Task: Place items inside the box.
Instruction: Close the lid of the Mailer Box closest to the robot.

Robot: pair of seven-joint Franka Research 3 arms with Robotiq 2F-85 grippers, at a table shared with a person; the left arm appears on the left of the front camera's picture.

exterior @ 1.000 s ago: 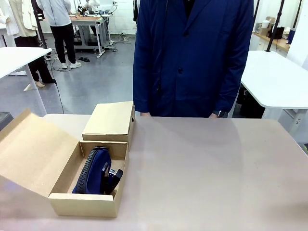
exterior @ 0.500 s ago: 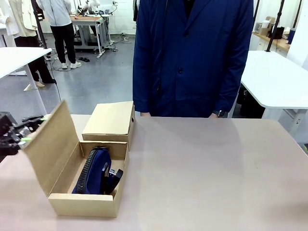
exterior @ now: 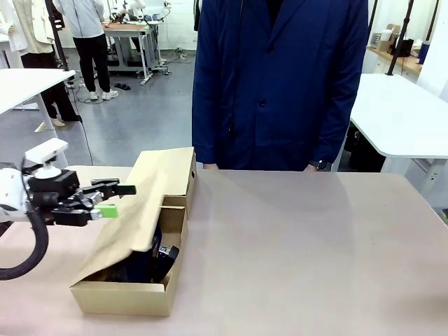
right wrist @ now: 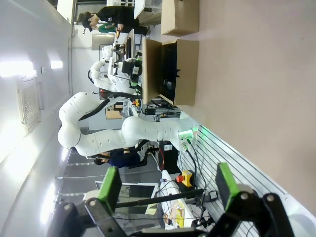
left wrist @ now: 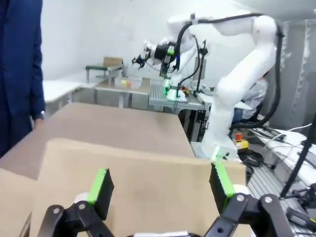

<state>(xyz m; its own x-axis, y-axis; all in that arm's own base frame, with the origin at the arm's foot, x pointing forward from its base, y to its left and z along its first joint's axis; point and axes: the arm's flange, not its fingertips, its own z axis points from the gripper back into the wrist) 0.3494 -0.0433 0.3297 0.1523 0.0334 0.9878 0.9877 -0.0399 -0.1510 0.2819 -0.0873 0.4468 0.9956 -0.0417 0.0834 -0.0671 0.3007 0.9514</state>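
The left gripper [exterior: 112, 199], jaws wide and empty, pushes the box [exterior: 126, 290] lid [exterior: 133, 217] down over the pencil case [exterior: 143, 262]. The lid may catch on it and buckle.

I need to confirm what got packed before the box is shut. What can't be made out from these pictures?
- Front view: the lid tilts over the box and hides most of what lies inside; only a dark item shows at the open edge, too little to name.
- Left wrist view: the lid blocks the box's inside; whether the left gripper touches it is unclear.
- Right wrist view: the box is far off and small; its inside is dark.
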